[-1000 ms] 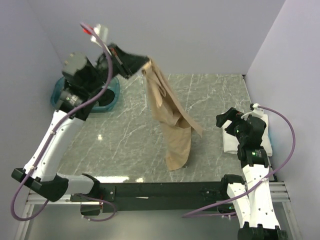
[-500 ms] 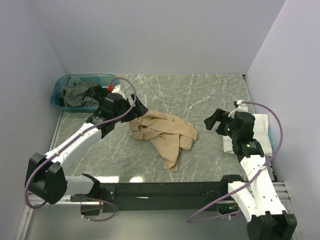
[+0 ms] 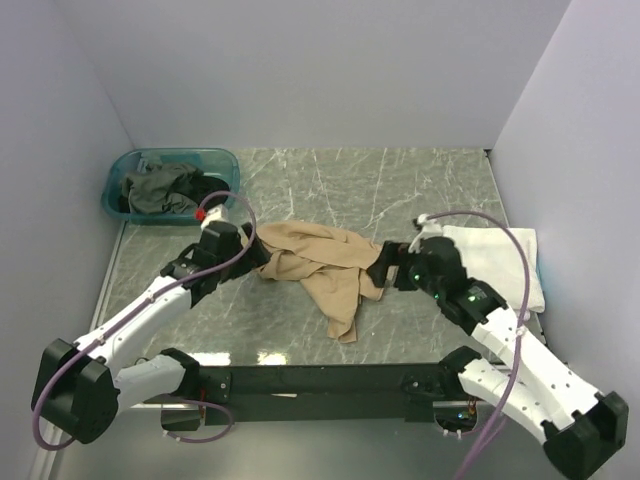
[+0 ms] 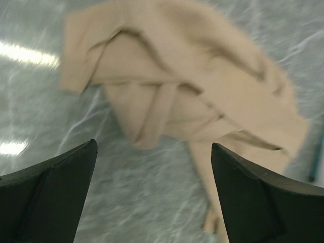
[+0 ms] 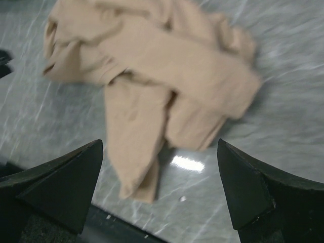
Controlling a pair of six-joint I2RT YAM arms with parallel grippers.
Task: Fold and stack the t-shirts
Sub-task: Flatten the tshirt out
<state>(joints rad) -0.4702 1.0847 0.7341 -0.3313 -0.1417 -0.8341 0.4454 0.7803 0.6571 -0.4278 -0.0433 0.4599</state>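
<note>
Plain pale walls (image 3: 300,70) enclosed the grey, white-veined marble tabletop (image 3: 420,190) at the back and on both sides. Bright patches of reflected light (image 3: 268,357) lay on its near edge, beside a black rail (image 3: 330,381).

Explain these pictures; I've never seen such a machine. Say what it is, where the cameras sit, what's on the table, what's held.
Two robot arms are bolted to a table. The wide picture looks down from above and behind; the other two come from a camera on each wrist, with that arm's black fingers in view. A crumpled tan t-shirt lies mid-table, a folded white t-shirt at the right, a teal tub of darker clothes far left. The left tool and right tool flank the tan t-shirt, both open, holding nothing.
</note>
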